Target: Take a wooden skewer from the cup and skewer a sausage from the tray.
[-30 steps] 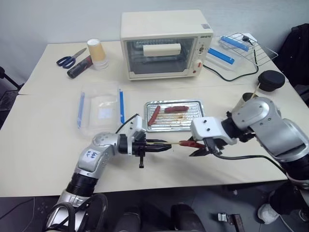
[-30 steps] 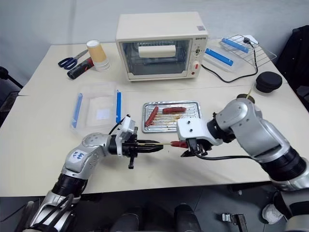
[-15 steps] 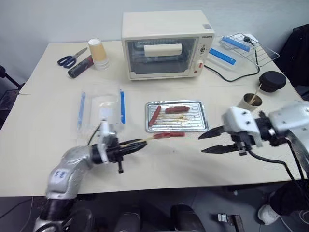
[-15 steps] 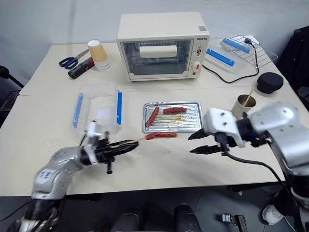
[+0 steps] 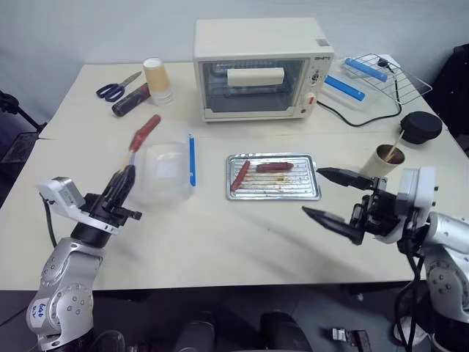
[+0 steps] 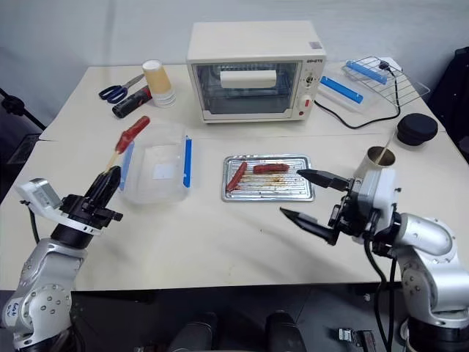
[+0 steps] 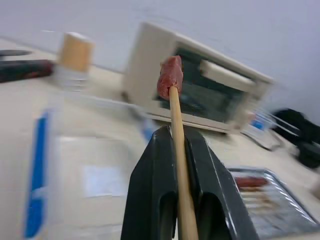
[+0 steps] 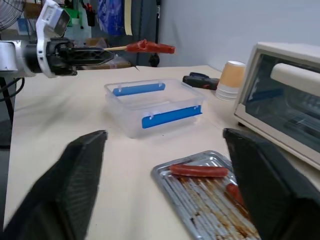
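**Loaded skewer held clear of the table: keep the grip firm and the stick steady**

We hold the wooden skewer (image 7: 178,150) in the left claw (image 6: 102,187), whose two fingers are clamped together on the stick. One sausage (image 6: 131,134) sits impaled at the far tip, raised above the table (image 5: 220,242) at the left side, over the far left corner of the clear plastic box (image 6: 155,170). The right claw (image 6: 308,198) hangs with its fingers spread wide and nothing between them, near the right end of the tray (image 5: 273,192).

We judge the skewering itself complete; the step in hand is to carry the loaded stick without losing the sausage. We keep the clamp tight, since the grip sits low on the stick and the weight rides at the far end. We keep the tip angled upward so the sausage does not slide off, and we avoid quick wrist turns.

Two sausages lie on the tray, in the middle of the table. The cup (image 5: 384,160) stands right of the tray, just beside the right arm, with a stick leaning out of it.

Open room lies along the near strip of the table between the two claws. At the far side stand the toaster oven (image 5: 260,68), the stacked paper cups (image 5: 157,81) and the scissors (image 5: 117,88); we keep the tip away from these. The left claw hangs near the left table edge.
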Controlling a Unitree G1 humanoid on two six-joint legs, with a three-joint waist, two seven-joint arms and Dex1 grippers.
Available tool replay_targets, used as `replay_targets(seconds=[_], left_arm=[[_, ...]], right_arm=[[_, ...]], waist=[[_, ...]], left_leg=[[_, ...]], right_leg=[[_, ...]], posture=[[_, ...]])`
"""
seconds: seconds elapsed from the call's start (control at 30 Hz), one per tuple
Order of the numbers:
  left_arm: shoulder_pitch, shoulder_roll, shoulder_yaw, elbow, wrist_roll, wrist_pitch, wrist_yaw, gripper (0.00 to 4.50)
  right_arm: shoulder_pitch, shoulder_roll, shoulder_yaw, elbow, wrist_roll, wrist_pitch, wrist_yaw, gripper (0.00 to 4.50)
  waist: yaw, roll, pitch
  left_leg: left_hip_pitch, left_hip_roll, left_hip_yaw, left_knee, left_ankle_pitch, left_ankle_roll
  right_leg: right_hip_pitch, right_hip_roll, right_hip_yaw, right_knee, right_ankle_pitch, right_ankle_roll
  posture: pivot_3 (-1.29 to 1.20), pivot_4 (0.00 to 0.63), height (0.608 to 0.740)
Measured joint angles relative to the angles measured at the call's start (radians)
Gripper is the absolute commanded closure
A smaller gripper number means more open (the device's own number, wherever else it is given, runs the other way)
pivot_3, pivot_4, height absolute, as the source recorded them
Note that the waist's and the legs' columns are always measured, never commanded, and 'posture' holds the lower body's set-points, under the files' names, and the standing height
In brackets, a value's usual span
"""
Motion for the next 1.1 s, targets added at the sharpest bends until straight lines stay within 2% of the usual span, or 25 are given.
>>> replay_targets(seconds=[0.1,0.2,0.3,0.5,0.57,0.6,0.73,0.87,0.93,1.1], left_arm=[[-0.061,-0.004,-0.020,0.008,0.058,0.008,0.139,4.50],[-0.107,0.002,-0.045,0.046,0.094,0.031,0.208,4.50],[-0.150,0.034,-0.122,0.118,0.170,0.063,0.242,4.50],[-0.226,0.026,-0.202,0.224,0.221,0.067,0.232,4.50],[-0.256,0.026,-0.214,0.260,0.238,0.059,0.233,3.94],[-0.263,0.025,-0.215,0.266,0.245,0.055,0.233,3.84],[-0.272,0.022,-0.207,0.275,0.254,0.043,0.231,2.61],[-0.215,0.073,-0.205,0.203,0.227,0.013,0.109,1.50],[-0.196,0.147,-0.199,0.164,0.190,-0.009,-0.013,1.50],[-0.105,0.437,-0.218,0.134,0.157,-0.090,-0.452,1.50]], right_arm=[[-0.024,0.029,0.007,0.000,-0.013,-0.057,-0.067,0.05],[-0.039,0.021,0.007,0.000,-0.013,-0.067,-0.092,0.05],[-0.050,0.009,0.007,0.001,-0.013,-0.077,-0.111,0.05],[-0.062,0.002,0.023,0.000,-0.007,-0.078,-0.154,0.05],[-0.060,0.002,0.036,0.000,-0.007,-0.078,-0.163,0.00],[-0.060,0.002,0.043,0.000,-0.007,-0.078,-0.166,0.00],[-0.053,-0.012,0.055,-0.013,0.003,-0.073,-0.178,0.00],[-0.028,-0.051,0.044,-0.034,0.019,-0.064,-0.176,0.00],[-0.013,-0.071,0.039,-0.034,0.023,-0.058,-0.171,0.00],[0.072,-0.156,0.006,-0.034,0.047,-0.056,-0.096,0.00]], waist=[[-0.001,-0.001,-0.001],[-0.001,-0.001,-0.001],[-0.001,-0.001,-0.001],[-0.003,-0.001,-0.001],[-0.003,-0.001,-0.001],[-0.003,-0.001,-0.001],[-0.003,-0.001,-0.001],[-0.003,-0.001,-0.001],[-0.002,-0.001,-0.001],[-0.004,-0.001,-0.001]], left_leg=[[0.001,0.000,0.000,0.000,0.001,0.000],[0.002,0.000,0.000,-0.001,0.001,0.000],[0.001,0.000,0.000,-0.002,0.001,0.000],[0.001,0.001,0.000,-0.002,0.001,0.000],[0.001,0.001,0.001,-0.002,0.001,0.000],[0.001,0.001,0.001,-0.002,0.001,0.000],[0.001,0.001,0.001,-0.002,0.001,0.000],[0.001,0.001,0.001,-0.002,0.001,0.000],[0.001,0.001,0.001,-0.002,0.001,0.000],[0.002,0.001,0.001,-0.005,0.001,0.000]], right_leg=[[0.001,0.001,0.000,0.000,0.001,0.000],[0.000,0.001,0.000,0.001,0.001,0.000],[0.000,0.001,0.001,0.000,0.001,0.000],[-0.001,0.001,0.000,0.000,0.001,0.000],[-0.001,0.001,0.000,0.000,0.001,0.000],[-0.001,0.001,0.000,0.000,0.001,0.000],[-0.001,0.001,0.001,0.000,0.001,0.000],[-0.001,0.001,0.001,0.000,0.001,0.000],[-0.001,0.001,0.000,-0.001,0.001,0.000],[0.000,0.000,0.001,-0.003,0.001,-0.001]], posture=[[0.00,0.150,0.740],[0.00,0.150,0.740],[0.00,0.150,0.740],[0.00,0.150,0.740],[0.00,0.150,0.740],[0.00,0.150,0.740],[0.00,0.150,0.740],[0.00,0.150,0.740],[0.00,0.150,0.740],[0.00,0.150,0.740]])
